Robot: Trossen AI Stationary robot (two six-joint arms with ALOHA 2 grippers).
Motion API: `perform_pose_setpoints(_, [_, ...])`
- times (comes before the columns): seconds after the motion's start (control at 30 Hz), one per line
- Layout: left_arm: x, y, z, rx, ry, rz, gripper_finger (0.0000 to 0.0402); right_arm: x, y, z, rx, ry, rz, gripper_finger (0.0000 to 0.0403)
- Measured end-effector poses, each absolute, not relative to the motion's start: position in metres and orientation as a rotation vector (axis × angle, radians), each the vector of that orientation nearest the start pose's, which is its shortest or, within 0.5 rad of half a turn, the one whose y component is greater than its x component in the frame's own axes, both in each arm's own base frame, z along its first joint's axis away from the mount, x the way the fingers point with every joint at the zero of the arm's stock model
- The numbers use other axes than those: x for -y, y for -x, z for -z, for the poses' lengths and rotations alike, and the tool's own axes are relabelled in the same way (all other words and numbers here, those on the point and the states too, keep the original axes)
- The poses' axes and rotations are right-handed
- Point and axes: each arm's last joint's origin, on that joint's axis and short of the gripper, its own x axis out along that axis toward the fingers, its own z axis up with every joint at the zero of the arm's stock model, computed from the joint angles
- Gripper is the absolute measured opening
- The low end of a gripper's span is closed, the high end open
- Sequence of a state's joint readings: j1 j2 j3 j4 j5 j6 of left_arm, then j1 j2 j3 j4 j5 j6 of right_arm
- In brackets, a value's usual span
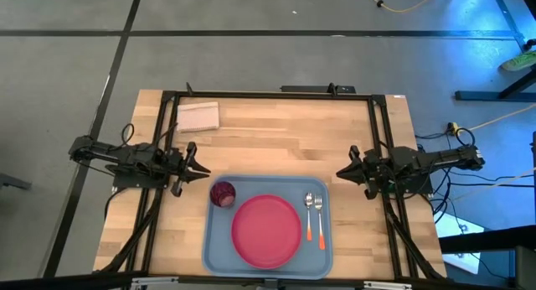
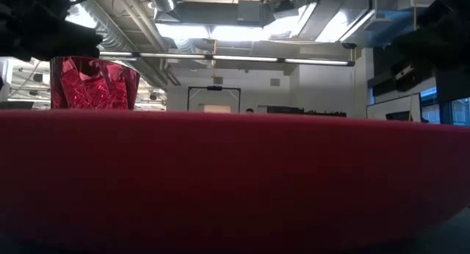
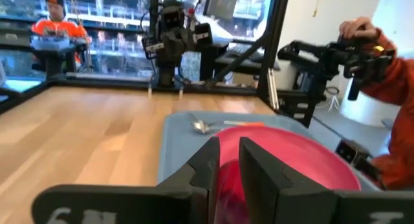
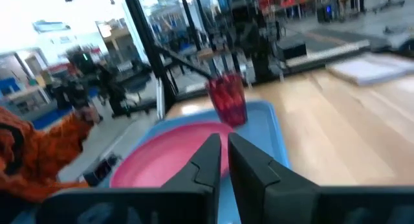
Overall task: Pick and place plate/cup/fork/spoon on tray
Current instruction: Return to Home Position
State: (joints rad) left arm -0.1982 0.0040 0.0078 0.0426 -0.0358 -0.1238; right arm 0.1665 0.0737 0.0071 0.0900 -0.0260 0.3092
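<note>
Light-blue plastic forms the tray (image 1: 213, 252), which lies on the near middle of a pale wooden table (image 1: 276, 147). All four task items already rest inside it. The pink-red plate (image 1: 266, 231) sits flat in the tray's centre. The small dark red cup (image 1: 222, 194) stands upright in the tray's far left corner, just beside the plate. The spoon (image 1: 308, 214) and the fork (image 1: 319, 216) lie side by side along the tray's right edge, metal ends pointing far, orange handles pointing near, close to the plate's right rim. That neat layout reads like a place setting, so I judge the placing work to be done or nearly so.

Both dark arms sit high at the table's sides, well apart from the tray's contents. The left tool (image 1: 201, 174) hovers just off the tray's far left corner, near the cup, pointing toward the middle. Its fingers (image 3: 210, 162) stand close together with only a narrow gap, and they hold nothing. The right tool (image 1: 342, 174) waits just beyond the tray's far right corner, pointing inward. Its fingers (image 4: 213, 159) are likewise nearly together and empty. Both seem drawn back to keep clear of the set tray.

A folded pale cloth (image 1: 198, 116) lies on the table's far left. Beyond the table, a person in an orange sleeve (image 3: 388, 75) is partly visible.
</note>
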Motion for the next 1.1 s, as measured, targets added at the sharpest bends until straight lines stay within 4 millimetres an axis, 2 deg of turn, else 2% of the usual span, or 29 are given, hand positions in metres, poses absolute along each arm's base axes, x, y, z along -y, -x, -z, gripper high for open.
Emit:
perform_pose_setpoints(0.07, [0.0182,-0.0957,-0.1678,0.014,0.128,0.164,0.0053,-0.0174,-0.0992,-0.1633,-0.060,-0.306,-0.186,0.0035])
perform_pose_setpoints(0.4, [0.0181,-0.0959,-0.1673,0.015,0.039,0.160,0.0053,-0.0171,-0.0989,-0.1640,-0.051,-0.305,-0.181,0.0035])
perform_pose_setpoints(1.1, [0.0181,-0.0959,-0.1673,0.014,0.044,0.159,0.0053,-0.0171,-0.0989,-0.1642,-0.049,-0.304,-0.181,0.0035])
